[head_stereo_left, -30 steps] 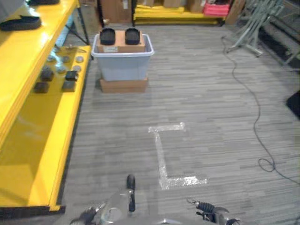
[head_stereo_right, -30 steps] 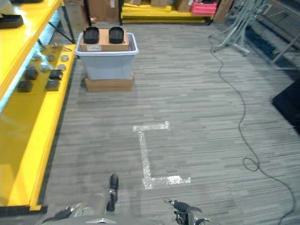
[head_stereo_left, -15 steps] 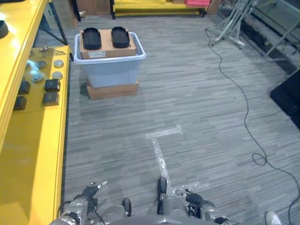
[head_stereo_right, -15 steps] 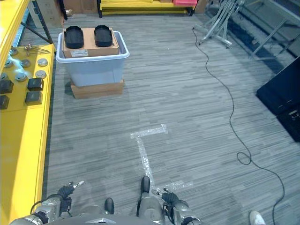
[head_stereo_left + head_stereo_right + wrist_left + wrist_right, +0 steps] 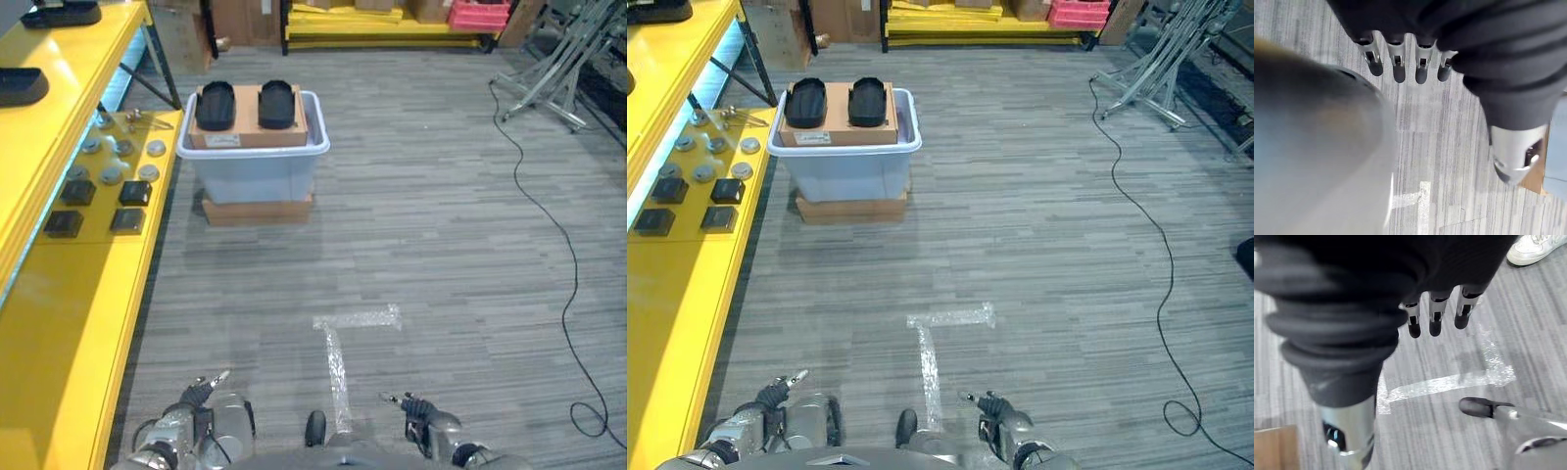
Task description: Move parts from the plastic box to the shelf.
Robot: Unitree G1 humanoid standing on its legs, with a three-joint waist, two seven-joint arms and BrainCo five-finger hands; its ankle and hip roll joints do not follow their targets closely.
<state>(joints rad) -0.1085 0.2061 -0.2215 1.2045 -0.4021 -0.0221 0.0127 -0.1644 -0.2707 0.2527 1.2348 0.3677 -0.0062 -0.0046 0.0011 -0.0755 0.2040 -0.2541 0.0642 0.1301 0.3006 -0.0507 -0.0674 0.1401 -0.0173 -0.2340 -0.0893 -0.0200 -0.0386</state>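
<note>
Your left hand point(image 5: 201, 419) and right hand point(image 5: 428, 428) hang loose-fingered and empty; the plastic box point(image 5: 253, 157) lies well ahead, so approach it.

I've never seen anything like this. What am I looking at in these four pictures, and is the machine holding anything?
This is a two-legged robot with two arms. Two pictures come from cameras in its head, looking down at the floor ahead. The other two come from cameras on its wrists, looking along each hand from very close.

At the bottom of the head views you see its left hand and right hand, both hanging low with relaxed fingers, holding nothing.

Ahead stands a plastic box on a flat carton. In it sits a cardboard box with two black parts on top. On the robot's left runs a yellow shelf already bearing small black blocks and round metal pieces. Pale tape marks the floor.
</note>
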